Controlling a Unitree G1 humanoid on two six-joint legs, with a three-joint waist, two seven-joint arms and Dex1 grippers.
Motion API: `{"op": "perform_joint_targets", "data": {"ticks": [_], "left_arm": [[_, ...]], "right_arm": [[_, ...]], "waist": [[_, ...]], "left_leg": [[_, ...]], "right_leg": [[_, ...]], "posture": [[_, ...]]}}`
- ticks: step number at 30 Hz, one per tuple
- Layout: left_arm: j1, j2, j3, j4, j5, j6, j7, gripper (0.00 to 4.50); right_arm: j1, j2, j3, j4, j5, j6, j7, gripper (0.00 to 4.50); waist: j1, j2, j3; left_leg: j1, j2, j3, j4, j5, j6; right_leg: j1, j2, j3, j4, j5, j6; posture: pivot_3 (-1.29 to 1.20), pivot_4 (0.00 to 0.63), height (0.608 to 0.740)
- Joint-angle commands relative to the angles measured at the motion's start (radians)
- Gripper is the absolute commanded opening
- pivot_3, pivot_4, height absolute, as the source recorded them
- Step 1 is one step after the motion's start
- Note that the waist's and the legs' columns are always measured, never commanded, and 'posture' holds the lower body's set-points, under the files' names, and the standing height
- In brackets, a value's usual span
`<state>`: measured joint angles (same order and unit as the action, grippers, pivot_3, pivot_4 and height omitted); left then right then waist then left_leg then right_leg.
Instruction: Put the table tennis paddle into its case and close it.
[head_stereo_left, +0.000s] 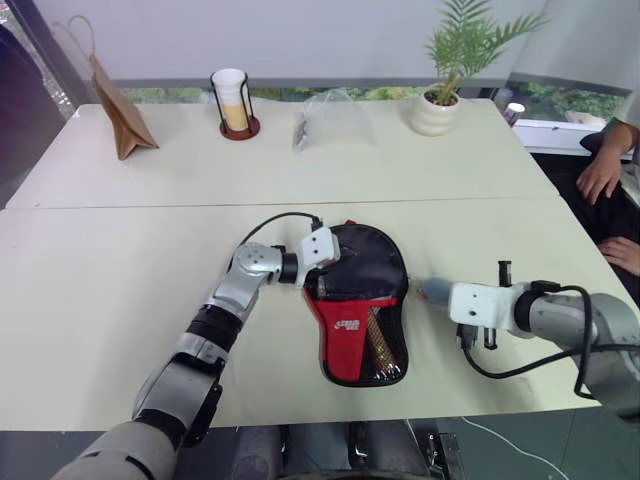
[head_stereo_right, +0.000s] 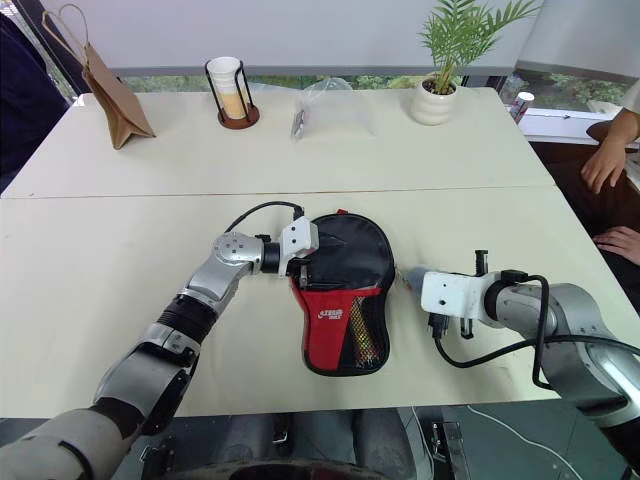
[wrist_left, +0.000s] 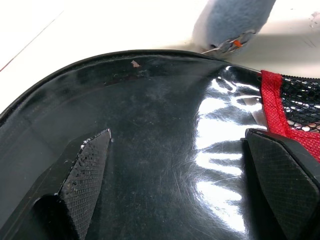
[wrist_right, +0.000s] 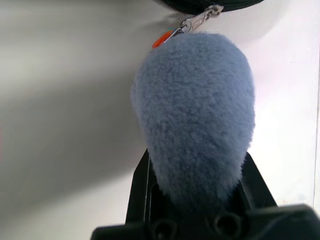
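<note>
The case (head_stereo_left: 358, 268), black with a red logo panel, lies flat at the table's near middle. Through its clear window I see the table tennis paddle's tan-and-red handle (head_stereo_left: 382, 345); the rest of the paddle is hidden inside. My left gripper (head_stereo_left: 322, 278) is open, with its fingers (wrist_left: 87, 175) spread on the case's glossy black round face (wrist_left: 165, 125). Just right of the case, my right gripper (wrist_right: 195, 185) is shut on a small grey fluffy pouch (wrist_right: 195, 115). The pouch hangs from the metal zip pull (wrist_right: 200, 20) at the case's edge.
Along the far table stand a brown paper bag (head_stereo_left: 120, 120), a cup in a black holder (head_stereo_left: 233, 100), a clear plastic bag (head_stereo_left: 330, 118) and a potted plant (head_stereo_left: 440, 105). A person's hands (head_stereo_left: 600, 175) rest at the right edge.
</note>
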<state>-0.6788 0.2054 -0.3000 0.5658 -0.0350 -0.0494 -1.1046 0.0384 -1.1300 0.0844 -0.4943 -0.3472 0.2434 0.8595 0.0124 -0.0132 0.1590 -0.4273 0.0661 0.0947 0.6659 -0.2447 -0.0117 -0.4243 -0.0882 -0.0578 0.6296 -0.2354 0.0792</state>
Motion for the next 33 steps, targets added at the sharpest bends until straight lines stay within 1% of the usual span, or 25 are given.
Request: {"op": "perform_joint_targets", "data": {"ticks": [1,17,26,30,33], "left_arm": [[0.031,0.026,-0.037,0.038,0.047,0.016,-0.002,4.50],[0.033,0.036,-0.038,0.034,0.049,0.016,-0.006,4.50],[0.035,0.037,-0.040,0.030,0.049,0.019,-0.001,4.50],[0.037,0.039,-0.040,0.025,0.048,0.022,0.001,4.50],[0.040,0.040,-0.040,0.022,0.047,0.023,0.002,4.50]], "right_arm": [[0.023,-0.026,-0.044,-0.023,0.021,-0.046,0.041,0.47],[0.077,-0.064,-0.073,0.048,0.049,-0.306,0.110,0.47],[0.080,-0.078,-0.065,0.099,0.040,-0.386,0.121,0.47],[0.051,-0.002,-0.069,0.083,0.053,-0.157,0.123,0.47],[0.044,0.039,-0.089,-0.022,0.148,0.120,0.195,0.47]], "waist": [[0.000,0.000,0.000],[0.000,0.000,0.000],[0.001,-0.001,0.000],[0.000,-0.005,-0.003],[-0.001,-0.006,-0.004]], "left_leg": [[0.000,0.000,0.000,0.000,0.000,0.000],[0.001,0.000,0.000,0.000,0.000,0.000],[0.001,0.000,0.000,0.000,0.000,0.000],[0.001,0.000,-0.001,0.000,0.000,0.000],[0.001,0.000,-0.001,0.000,0.000,0.000]], "right_leg": [[0.000,0.000,0.000,0.000,0.000,0.000],[0.001,0.000,0.000,0.000,0.000,0.000],[0.001,0.000,0.000,-0.001,0.000,0.000],[0.002,0.000,0.000,-0.001,0.000,0.000],[0.002,0.000,0.000,-0.001,0.000,-0.001]], "posture": [[0.00,0.150,0.740],[0.00,0.150,0.740],[0.00,0.150,0.740],[0.00,0.150,0.740],[0.00,0.150,0.740]]}}
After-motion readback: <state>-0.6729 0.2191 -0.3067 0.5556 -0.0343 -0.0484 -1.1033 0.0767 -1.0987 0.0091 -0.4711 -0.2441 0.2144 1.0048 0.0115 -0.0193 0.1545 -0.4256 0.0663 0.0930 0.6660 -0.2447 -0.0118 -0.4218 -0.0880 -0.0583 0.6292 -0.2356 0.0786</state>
